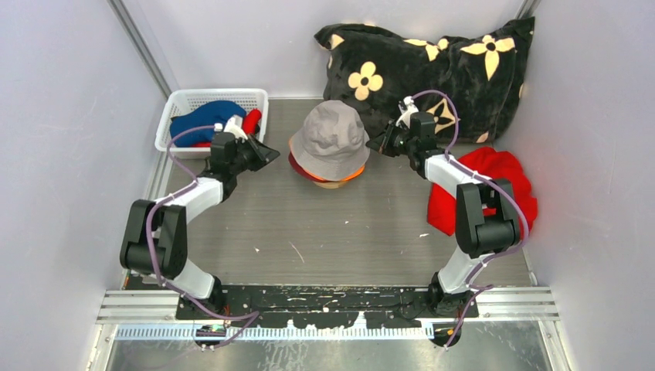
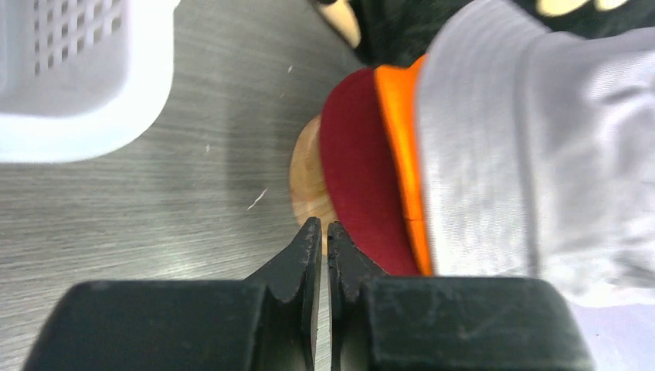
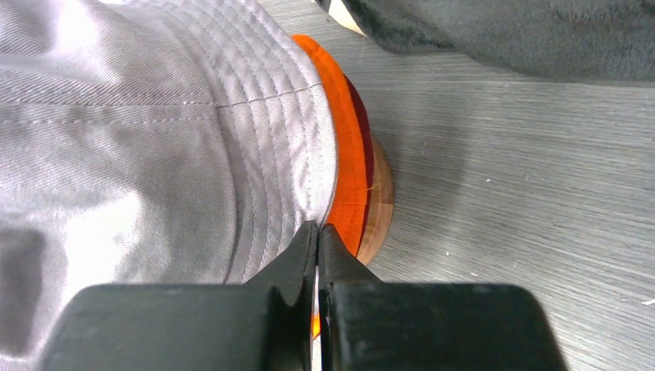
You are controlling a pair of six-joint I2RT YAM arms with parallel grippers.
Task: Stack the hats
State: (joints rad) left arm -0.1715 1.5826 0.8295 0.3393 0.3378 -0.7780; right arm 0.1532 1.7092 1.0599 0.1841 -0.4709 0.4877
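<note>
Grey twill hat [image 1: 334,137] tops orange hat [image 3: 349,178], maroon hat [image 2: 359,178], wooden disc [image 2: 309,182].
Stack just ahead of left gripper [image 2: 324,232] and right gripper [image 3: 317,232], both pinched closed; perforated basket [image 1: 179,104] ahead-left of left gripper holds blue hat [image 1: 205,117], red hat [image 1: 252,120].

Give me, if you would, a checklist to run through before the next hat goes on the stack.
1. Pale grey hat sits on top of orange hat and maroon hat: ok.
2. Left jaws open for a pick: not ok, shut and empty beside the maroon brim.
3. Right jaws free of the grey brim: cannot tell, shut right at its edge.
4. Blue hat and red hat in the basket: ok.
5. Black hat located: cannot tell, not in view.
</note>
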